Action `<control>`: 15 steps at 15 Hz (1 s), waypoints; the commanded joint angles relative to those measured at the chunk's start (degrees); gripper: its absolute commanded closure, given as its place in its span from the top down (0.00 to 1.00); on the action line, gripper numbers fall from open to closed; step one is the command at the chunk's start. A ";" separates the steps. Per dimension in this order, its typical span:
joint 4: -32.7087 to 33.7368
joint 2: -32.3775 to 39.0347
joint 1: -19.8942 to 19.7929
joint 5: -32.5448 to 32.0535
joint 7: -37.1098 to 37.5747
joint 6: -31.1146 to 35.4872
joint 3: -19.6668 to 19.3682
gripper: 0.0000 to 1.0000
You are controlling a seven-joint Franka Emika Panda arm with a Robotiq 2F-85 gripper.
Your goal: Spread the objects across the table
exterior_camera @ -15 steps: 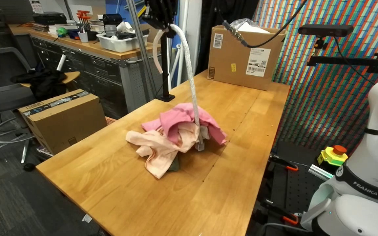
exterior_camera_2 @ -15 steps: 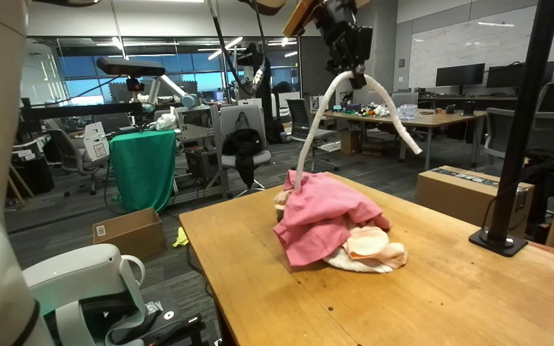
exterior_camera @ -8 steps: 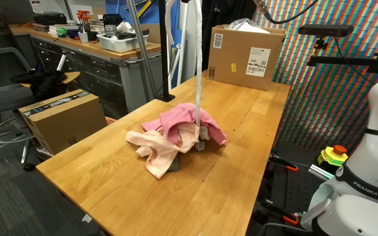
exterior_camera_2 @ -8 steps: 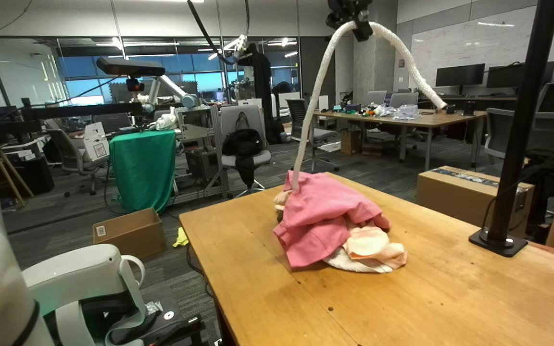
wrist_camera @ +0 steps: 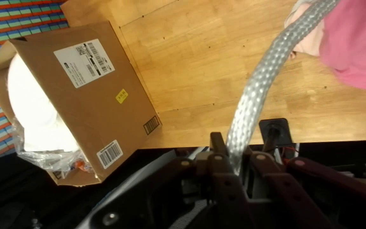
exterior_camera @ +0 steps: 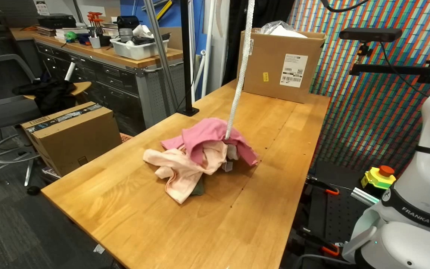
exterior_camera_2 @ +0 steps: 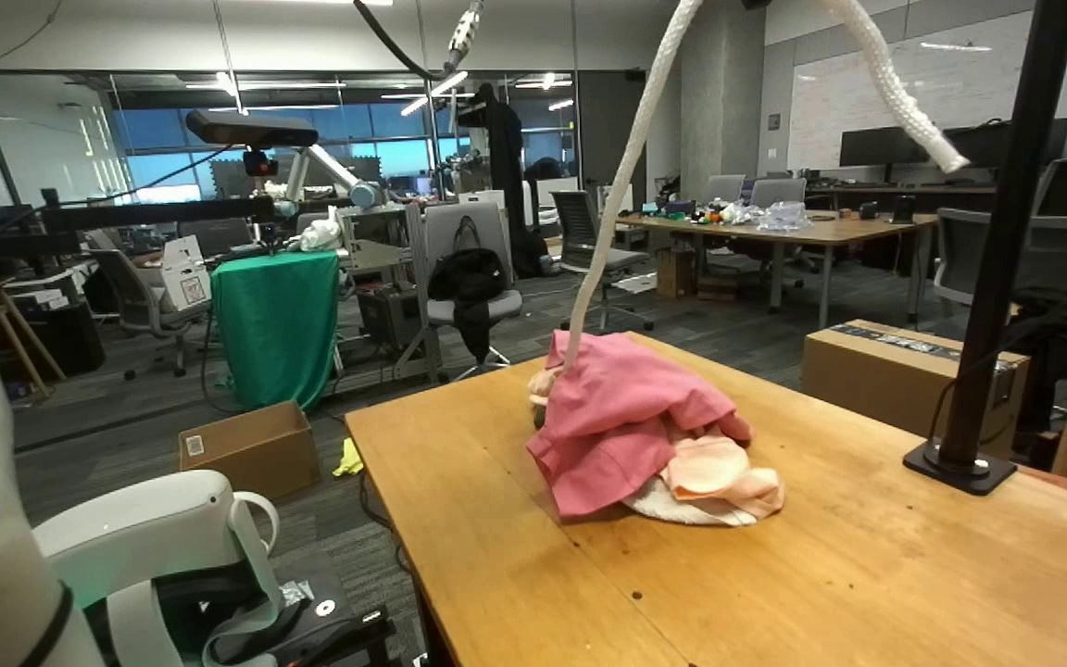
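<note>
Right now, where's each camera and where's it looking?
An exterior view: by one end of the table, facing a cardboard box; white arm shows.
An exterior view: roughly opposite, facing pink cloth and chairs; white arm shows.
Wrist view: on the wrist, looking down at table and cardboard box; end effector shows.
Both exterior views share table and pink cloth.

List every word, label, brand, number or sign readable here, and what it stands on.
"FRANKA EMIKA": on the black band of the robot arm.
Too small or blurred to read: shipping label, yellow sticker and barcode label on the cardboard box on the table.
Likewise unreadable: dark tape on the closed floor box; small label on the open floor box; wall sheet; marks on whiteboard.
</note>
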 commanded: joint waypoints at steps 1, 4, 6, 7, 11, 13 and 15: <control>-5.63 -4.47 -2.59 -3.15 1.40 3.06 -2.64 0.09; -8.02 -5.88 -5.42 -4.98 1.40 4.96 -5.60 0.09; -8.81 -5.98 -11.24 -5.88 1.11 6.52 -3.61 0.09; -9.04 -5.79 -12.92 -5.97 0.70 7.66 -3.88 0.09; -12.96 -5.55 -18.72 -5.12 -0.05 15.23 -5.42 0.09; -16.16 -5.58 -21.37 -4.63 -0.12 19.88 -6.67 0.09; -20.46 -5.79 -23.92 -3.99 0.10 25.28 -8.25 0.09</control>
